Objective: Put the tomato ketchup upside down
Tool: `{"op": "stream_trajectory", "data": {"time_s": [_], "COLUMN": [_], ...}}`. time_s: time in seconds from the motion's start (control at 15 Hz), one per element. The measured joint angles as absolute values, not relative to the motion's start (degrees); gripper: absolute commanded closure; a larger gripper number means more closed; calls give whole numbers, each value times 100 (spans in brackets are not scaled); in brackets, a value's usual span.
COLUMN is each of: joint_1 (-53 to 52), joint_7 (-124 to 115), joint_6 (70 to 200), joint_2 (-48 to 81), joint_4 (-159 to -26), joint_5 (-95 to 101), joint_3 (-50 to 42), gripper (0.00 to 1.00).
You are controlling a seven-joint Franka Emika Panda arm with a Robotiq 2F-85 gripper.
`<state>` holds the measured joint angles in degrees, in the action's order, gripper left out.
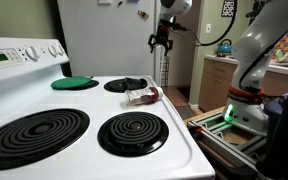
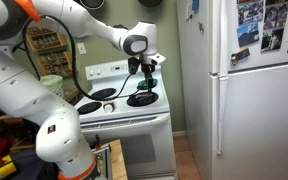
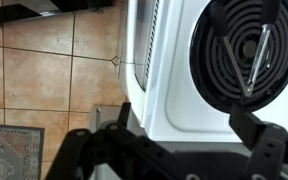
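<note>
**Q:** Gripper status?

**A:** My gripper (image 1: 162, 42) hangs in the air with its jaws spread wide and nothing between them. In the wrist view my fingers (image 3: 267, 150) stand well apart along the lower edge.

**Q:** Where is the ketchup?

**A:** The ketchup (image 1: 142, 96) lies on its side on the stove (image 1: 189, 140). It sits between the rear burner that carries the black object (image 1: 131, 85) and the front burner (image 1: 133, 131), just beside the black object. I cannot tell which way its cap points.

**Q:** Where is the gripper relative to the ketchup?

**A:** Well apart. In an exterior view my gripper is high above the stove top, in front of the fridge (image 1: 104, 40). In an exterior view it hangs over the stove (image 2: 124, 100) near the side that faces the fridge (image 2: 254, 90).

**Q:** What does the wrist view cover?

**A:** A coil (image 3: 249, 50), the stove's white edge and the tile floor (image 3: 44, 80).

**Q:** Other items on the stove?

**A:** A green disc (image 1: 74, 83) lies on the other rear burner.
</note>
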<state>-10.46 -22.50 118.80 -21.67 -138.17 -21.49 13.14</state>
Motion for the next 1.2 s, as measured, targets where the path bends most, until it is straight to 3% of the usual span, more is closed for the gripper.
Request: {"op": "stream_trajectory", "data": {"time_s": [0.6,1.2], "joint_1": [-1427,-2444], "joint_7": [-1885,-1498], "joint_6": [11864,11872], "joint_2": [-1899,-407], "joint_4": [-13280,-11924], "joint_5": [-1800,-1290], "joint_3": [1867,2996], "gripper": [0,0]}}
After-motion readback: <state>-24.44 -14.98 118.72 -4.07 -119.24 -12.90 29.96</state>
